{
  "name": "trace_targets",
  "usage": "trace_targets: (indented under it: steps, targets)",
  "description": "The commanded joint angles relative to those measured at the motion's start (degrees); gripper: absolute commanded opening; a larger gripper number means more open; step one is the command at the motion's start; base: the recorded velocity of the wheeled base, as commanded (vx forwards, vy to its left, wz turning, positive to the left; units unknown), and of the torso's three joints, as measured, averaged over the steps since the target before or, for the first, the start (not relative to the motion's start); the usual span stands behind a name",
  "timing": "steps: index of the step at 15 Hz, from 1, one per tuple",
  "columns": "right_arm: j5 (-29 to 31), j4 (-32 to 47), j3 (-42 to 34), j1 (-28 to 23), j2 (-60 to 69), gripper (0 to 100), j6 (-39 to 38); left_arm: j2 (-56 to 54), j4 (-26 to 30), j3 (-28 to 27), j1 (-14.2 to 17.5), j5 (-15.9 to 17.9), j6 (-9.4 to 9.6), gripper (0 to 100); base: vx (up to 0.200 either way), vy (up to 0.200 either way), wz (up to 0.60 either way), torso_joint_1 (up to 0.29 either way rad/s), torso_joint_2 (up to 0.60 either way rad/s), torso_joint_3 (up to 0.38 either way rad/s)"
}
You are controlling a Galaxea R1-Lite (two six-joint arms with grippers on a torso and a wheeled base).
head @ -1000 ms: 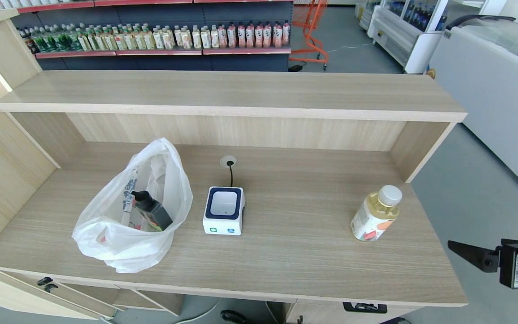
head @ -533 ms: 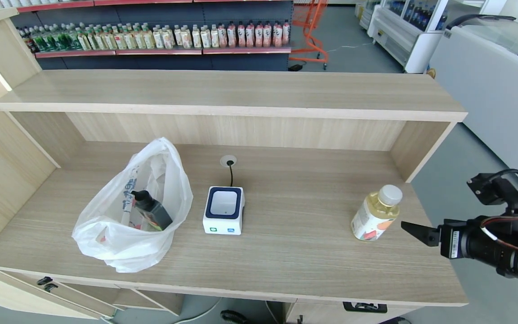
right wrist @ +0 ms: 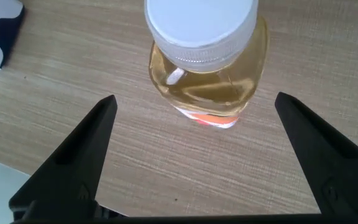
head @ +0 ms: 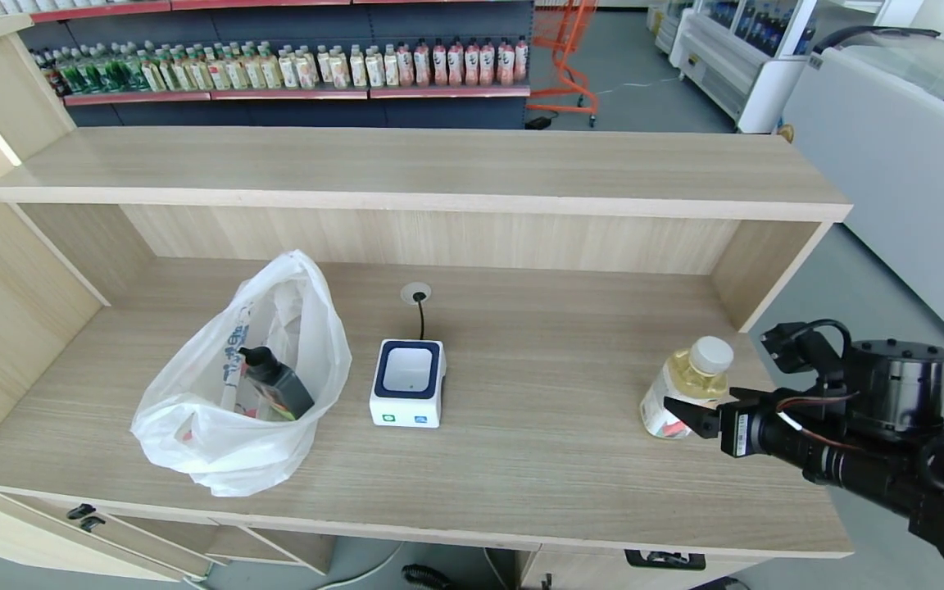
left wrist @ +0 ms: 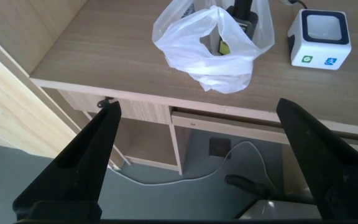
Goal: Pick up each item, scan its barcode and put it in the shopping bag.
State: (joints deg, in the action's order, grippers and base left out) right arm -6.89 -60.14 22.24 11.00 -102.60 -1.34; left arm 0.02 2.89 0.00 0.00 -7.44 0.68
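Note:
A bottle of yellow drink (head: 685, 389) with a white cap stands upright at the right of the wooden counter (head: 537, 459). My right gripper (head: 697, 407) is open and level with it, one finger on either side of the bottle (right wrist: 207, 74) without clamping it. The white scanner (head: 409, 383) sits mid-counter. To its left stands the white shopping bag (head: 226, 410), with a dark pump bottle (head: 275, 385) inside. My left gripper (left wrist: 199, 104) hangs open and empty off the counter's front edge, with the bag (left wrist: 213, 46) and the scanner (left wrist: 320, 38) beyond it.
A raised back shelf (head: 423, 172) and side walls (head: 767, 262) enclose the counter. The scanner's cable runs back to a grommet hole (head: 416, 292). Bare counter lies between the scanner and the bottle. Drawers (left wrist: 229, 124) sit under the front edge.
My right arm has swung in from beyond the counter's right edge, moving left until its open fingers reach the bottle. The bottle, scanner and bag have stayed put.

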Motion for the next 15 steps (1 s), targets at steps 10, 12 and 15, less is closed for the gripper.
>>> trace_targets:
  steps: [10,12,15]
  targets:
    - [0.21,-12.81,9.58,4.03,-17.11,100,-0.15,0.06,0.01,0.00,0.00,-0.03,0.02,100,0.000,0.000,0.00,0.000,0.00,0.000]
    - [0.38,-12.90,11.16,4.56,-18.08,100,0.20,-0.02,0.01,0.00,0.00,-0.03,0.02,100,0.000,0.000,0.00,0.000,0.00,0.000]
    - [0.21,-14.75,11.60,4.82,-18.69,100,2.40,-0.02,0.01,0.00,0.00,-0.03,0.02,100,0.000,0.000,0.00,0.000,0.00,0.000]
